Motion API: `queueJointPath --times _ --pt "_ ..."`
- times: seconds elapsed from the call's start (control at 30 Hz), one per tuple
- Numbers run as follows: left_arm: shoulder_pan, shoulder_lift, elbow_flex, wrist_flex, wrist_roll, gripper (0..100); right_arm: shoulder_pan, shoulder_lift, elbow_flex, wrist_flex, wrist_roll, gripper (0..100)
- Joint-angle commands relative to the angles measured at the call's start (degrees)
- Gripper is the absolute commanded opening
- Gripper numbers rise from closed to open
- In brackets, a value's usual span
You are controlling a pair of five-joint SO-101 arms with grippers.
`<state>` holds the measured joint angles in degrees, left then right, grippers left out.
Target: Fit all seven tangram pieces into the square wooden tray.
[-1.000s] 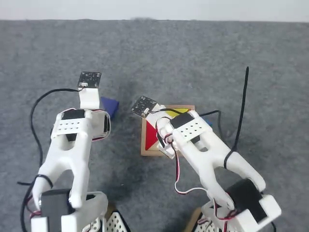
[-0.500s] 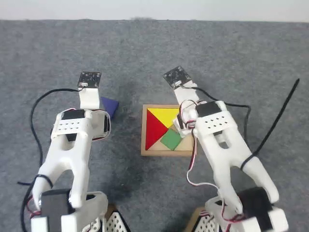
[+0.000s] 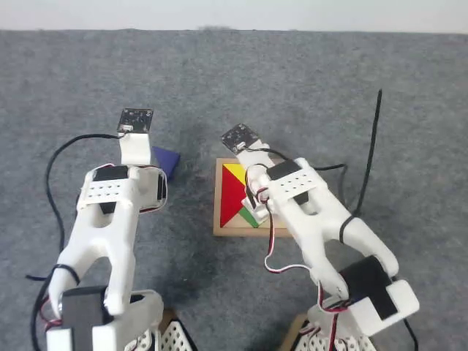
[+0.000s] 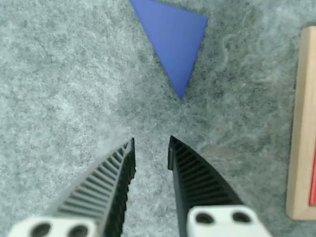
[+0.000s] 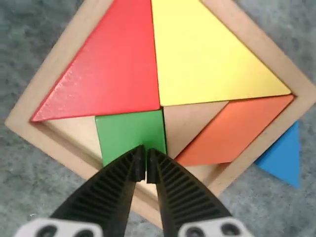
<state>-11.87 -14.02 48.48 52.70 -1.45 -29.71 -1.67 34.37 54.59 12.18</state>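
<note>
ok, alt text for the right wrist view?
The right claw, fingers together, hangs over a green square in the wooden tray, which also holds a red triangle, a yellow triangle and an orange parallelogram with a small wood-coloured triangle between. A light blue triangle lies on the grey carpet just outside the tray.

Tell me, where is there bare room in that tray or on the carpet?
In the tray, bare wood shows between green square, red triangle and rim. The right gripper crowds the square. The carpet is free between dark blue triangle and left gripper.
</note>
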Motion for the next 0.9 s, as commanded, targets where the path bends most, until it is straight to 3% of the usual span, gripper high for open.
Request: queueJointPath --times 0.0,0.27,0.6,0.87 --pt "-0.3 -0.9 -2.3 -1.1 0.6 11 0.7 -1.2 -3.4 -0.9 -1.0 1.0" --pt "-0.3 -0.9 -2.3 -1.1 0.6 11 -0.1 -8.9 0.4 -2.2 -1.0 1.2" --pt "-0.3 -0.9 -1.5 -1.4 0.6 11 0.7 4.6 -3.5 -5.9 -0.7 1.3" --pt "0.0 -0.9 -1.5 -1.4 0.6 11 4.7 5.5 -4.0 -5.1 0.0 1.3"
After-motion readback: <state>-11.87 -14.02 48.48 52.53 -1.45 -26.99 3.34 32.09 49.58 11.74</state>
